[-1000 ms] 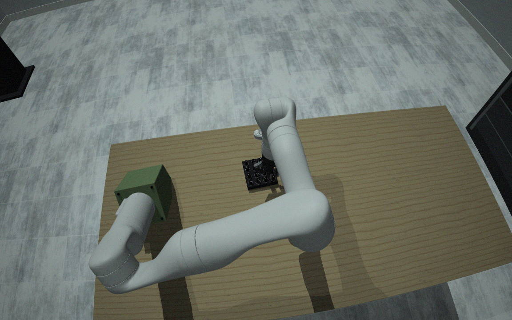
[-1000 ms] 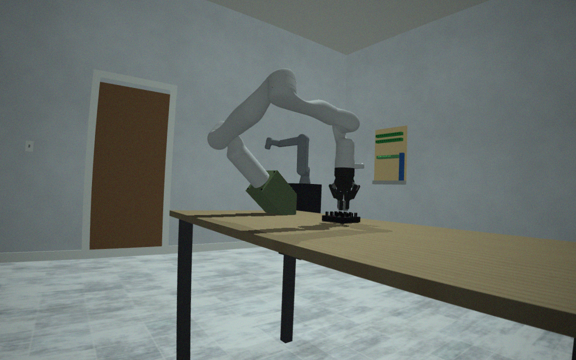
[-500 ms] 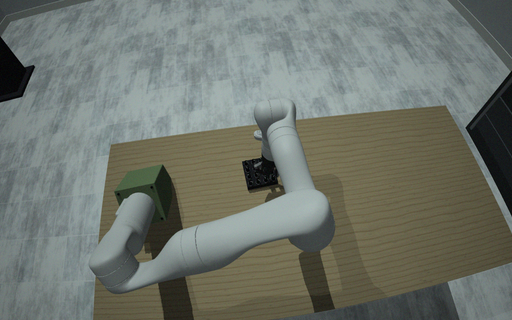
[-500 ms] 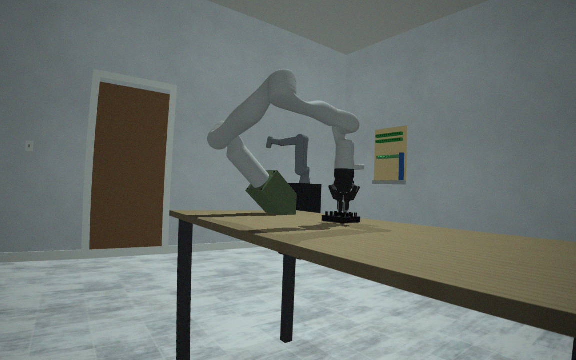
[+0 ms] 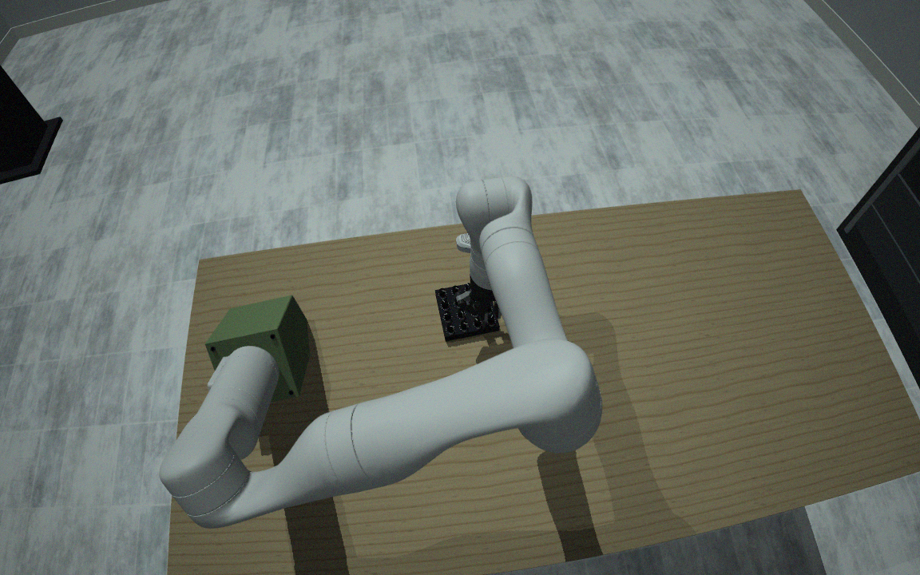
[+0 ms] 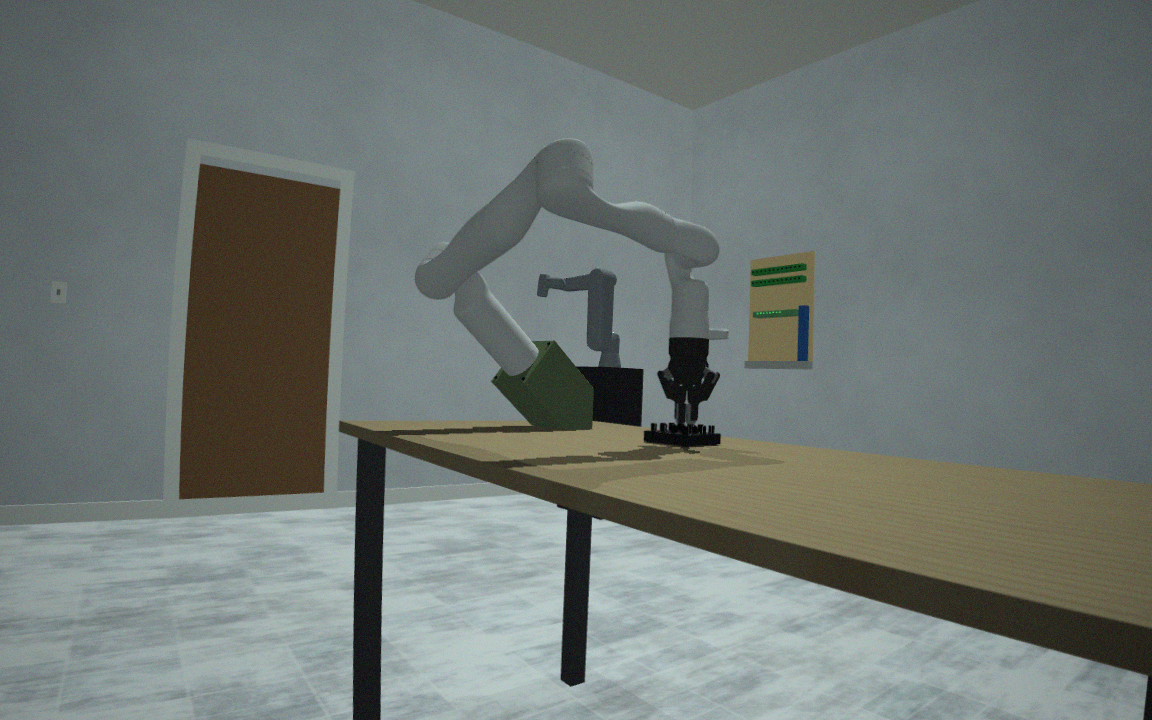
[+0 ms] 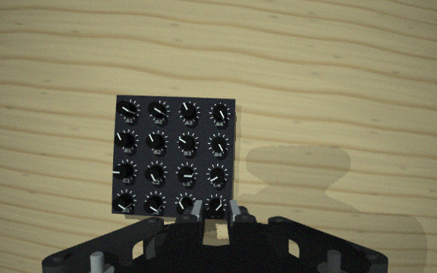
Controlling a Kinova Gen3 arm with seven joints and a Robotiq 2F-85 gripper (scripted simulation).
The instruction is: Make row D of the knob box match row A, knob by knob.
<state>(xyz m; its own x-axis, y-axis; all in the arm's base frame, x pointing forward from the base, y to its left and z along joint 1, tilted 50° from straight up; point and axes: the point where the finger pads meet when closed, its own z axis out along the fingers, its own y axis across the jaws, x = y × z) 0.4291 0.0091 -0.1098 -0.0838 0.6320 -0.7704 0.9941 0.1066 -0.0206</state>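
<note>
The black knob box stands on the table, row A at the top of the wrist view. Lines on A1 and A2 point lower right, A3 upper left, A4 lower right. D1 and D2 point lower right; D3 points to the left side; D4 points upper right. My gripper is open narrowly, one finger on each side of D4, tips near knob height. D4's name is hidden; contact cannot be told.
The wooden table carries the green wedge-shaped base of my arm. D3 stands close to the left finger. C4 is just above the fingers in the wrist view. The table's far edge lies behind the box.
</note>
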